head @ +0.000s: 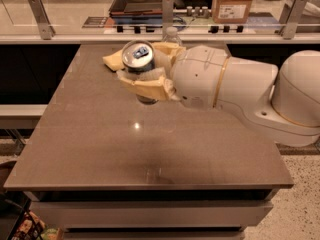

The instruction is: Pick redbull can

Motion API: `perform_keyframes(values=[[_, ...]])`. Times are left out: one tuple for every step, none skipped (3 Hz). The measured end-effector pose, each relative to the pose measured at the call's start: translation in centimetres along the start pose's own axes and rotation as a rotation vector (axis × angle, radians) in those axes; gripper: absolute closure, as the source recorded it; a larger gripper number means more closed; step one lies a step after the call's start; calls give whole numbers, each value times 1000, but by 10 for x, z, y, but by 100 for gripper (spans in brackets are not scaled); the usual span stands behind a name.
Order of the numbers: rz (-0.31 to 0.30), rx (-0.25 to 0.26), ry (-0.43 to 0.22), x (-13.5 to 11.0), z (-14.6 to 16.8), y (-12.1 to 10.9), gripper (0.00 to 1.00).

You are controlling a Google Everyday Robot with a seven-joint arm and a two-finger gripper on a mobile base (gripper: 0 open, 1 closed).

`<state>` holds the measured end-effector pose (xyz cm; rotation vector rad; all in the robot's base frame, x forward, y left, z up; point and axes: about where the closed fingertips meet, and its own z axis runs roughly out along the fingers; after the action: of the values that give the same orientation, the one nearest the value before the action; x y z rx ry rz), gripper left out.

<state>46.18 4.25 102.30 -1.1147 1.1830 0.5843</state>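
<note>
The redbull can (pixel 138 56) shows its silver top with a blue tab. It is held upright well above the brown table (pixel 100 144), near the table's far middle. My gripper (pixel 145 71) is shut on the can, its tan fingers (pixel 145 86) wrapped around the can's body. The white arm (pixel 240 91) reaches in from the right. The can's middle is hidden by the fingers.
A clear water bottle (pixel 172 34) stands behind the gripper, mostly hidden, only its cap and shoulder showing. A yellow sponge (pixel 112 60) lies at the far left of the can, partly hidden. A railing and counter with boxes run behind the table.
</note>
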Motion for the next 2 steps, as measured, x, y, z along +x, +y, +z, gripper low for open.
perform_keyframes(values=[[-54, 7, 2, -22, -4, -2, 100], [-110, 8, 5, -45, -5, -4, 100]])
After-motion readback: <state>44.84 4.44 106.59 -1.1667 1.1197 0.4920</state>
